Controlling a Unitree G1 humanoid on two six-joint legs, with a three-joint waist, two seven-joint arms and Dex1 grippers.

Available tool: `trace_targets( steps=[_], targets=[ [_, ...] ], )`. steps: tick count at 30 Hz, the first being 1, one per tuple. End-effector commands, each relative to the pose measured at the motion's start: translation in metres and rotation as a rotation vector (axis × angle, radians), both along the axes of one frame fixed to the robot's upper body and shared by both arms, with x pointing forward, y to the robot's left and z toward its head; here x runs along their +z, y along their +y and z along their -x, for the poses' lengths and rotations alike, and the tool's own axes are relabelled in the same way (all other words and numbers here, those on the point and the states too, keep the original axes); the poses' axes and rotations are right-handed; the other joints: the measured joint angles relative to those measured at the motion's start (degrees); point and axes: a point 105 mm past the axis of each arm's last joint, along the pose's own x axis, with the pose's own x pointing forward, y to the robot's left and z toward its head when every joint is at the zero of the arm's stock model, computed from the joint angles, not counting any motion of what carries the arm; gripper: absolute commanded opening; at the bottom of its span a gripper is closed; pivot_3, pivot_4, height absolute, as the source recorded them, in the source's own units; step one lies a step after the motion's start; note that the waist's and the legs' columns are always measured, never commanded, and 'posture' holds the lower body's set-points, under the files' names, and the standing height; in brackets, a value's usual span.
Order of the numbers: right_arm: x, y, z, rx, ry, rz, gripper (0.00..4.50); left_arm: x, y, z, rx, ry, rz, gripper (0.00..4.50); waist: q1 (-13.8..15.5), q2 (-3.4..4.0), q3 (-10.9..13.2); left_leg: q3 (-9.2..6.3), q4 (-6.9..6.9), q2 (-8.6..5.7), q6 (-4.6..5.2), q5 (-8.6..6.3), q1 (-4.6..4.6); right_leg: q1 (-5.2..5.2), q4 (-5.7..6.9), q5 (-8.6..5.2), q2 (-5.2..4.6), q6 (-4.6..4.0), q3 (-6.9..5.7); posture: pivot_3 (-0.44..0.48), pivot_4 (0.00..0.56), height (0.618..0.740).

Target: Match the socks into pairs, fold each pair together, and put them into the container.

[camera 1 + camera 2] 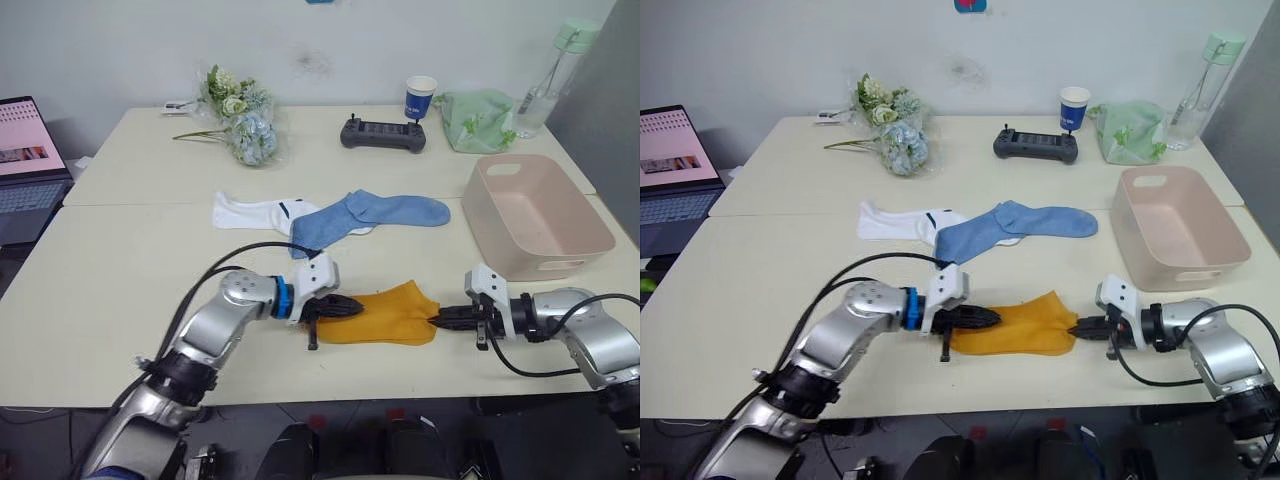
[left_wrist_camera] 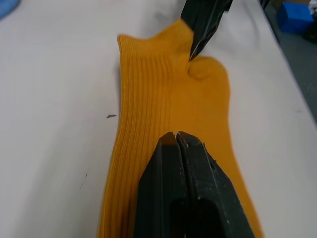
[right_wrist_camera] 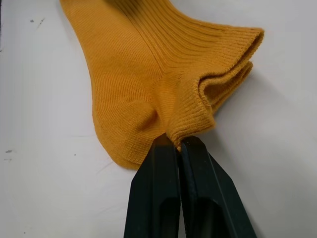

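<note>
Two mustard-yellow socks (image 1: 385, 315) lie stacked flat near the table's front edge; the right wrist view shows their two cuff layers (image 3: 218, 64). My left gripper (image 1: 350, 307) is shut and empty above the socks' left end, its fingers (image 2: 177, 148) pressed together over the ribbed knit. My right gripper (image 1: 440, 320) is shut on the cuff corner at the right end (image 3: 171, 141). Light blue socks (image 1: 370, 215) and white socks (image 1: 250, 212) lie overlapping farther back at mid-table. The pale pink container (image 1: 560, 262) stands to the right, behind my right arm.
Along the back of the table are a black controller (image 1: 383, 133), a blue-and-white paper cup (image 1: 421, 98), a pale green cloth bag (image 1: 478, 118), a bottle (image 1: 555, 70) and a bunch of flowers (image 1: 240, 120). A laptop (image 1: 25, 160) sits at far left.
</note>
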Motion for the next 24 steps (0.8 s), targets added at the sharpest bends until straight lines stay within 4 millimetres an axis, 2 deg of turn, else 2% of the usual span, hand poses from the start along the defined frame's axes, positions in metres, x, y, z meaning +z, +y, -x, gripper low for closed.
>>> trace_targets(
  steps=[1,6,8,11,14,17,20,24],
  targets=[
    [0.021,0.01,0.003,0.034,-0.012,-0.074,0.02,-0.012,-0.003,-0.002,0.0,-0.03,-0.055,0.0,0.0,0.0,0.0,0.0,0.0,0.0,0.0,0.0,0.0,-0.01,0.0,0.0,0.0,0.0,0.0,0.0,0.15,0.74],
    [0.056,0.036,0.011,0.048,0.083,-0.28,0.02,-0.037,0.006,0.003,0.02,-0.013,-0.137,0.0,0.0,0.02,0.0,-0.04,0.03,0.0,0.0,0.0,0.03,0.04,0.01,0.0,-0.01,0.0,0.01,0.0,0.15,0.74],
    [0.07,0.05,0.017,0.08,0.123,-0.345,0.02,-0.04,0.008,0.003,0.034,-0.025,-0.138,0.0,0.1,0.02,0.0,-0.05,0.03,0.0,0.0,0.0,0.07,0.08,0.02,0.0,-0.02,0.0,0.01,0.0,0.15,0.74],
    [0.076,0.069,0.024,0.133,0.165,-0.379,0.02,-0.038,0.007,0.004,0.043,-0.025,-0.109,0.0,0.2,-0.01,-0.1,-0.1,0.02,0.0,0.0,0.0,0.06,0.08,0.01,0.0,-0.03,0.0,-0.02,0.0,0.15,0.74],
    [0.077,0.091,0.022,0.162,0.181,-0.414,0.02,-0.024,0.005,0.004,0.071,-0.033,-0.038,0.0,0.1,-0.02,-0.1,-0.09,0.02,-0.02,0.0,0.0,0.05,0.07,0.0,0.0,-0.04,0.0,-0.01,0.0,0.15,0.74],
    [0.073,0.103,0.017,0.166,0.166,-0.407,0.02,-0.01,0.014,0.004,0.103,-0.051,-0.003,0.0,0.0,-0.01,-0.1,-0.09,0.0,-0.01,0.0,0.0,0.03,-0.02,0.04,0.0,-0.04,0.0,0.01,0.0,0.15,0.74],
    [0.066,0.108,0.013,0.183,0.146,-0.371,0.02,0.009,0.032,0.009,0.14,-0.045,0.024,0.0,-0.2,0.0,0.0,-0.1,-0.01,0.0,0.0,0.0,0.01,-0.07,0.05,0.0,-0.03,0.0,0.01,0.0,0.15,0.74],
    [0.057,0.12,0.01,0.227,0.121,-0.329,0.02,0.035,0.066,0.023,0.163,-0.047,-0.028,0.0,-0.1,0.02,0.0,-0.13,-0.05,0.03,0.0,0.0,0.01,-0.1,0.05,0.0,-0.01,0.0,0.02,0.0,0.15,0.74]
  ],
)
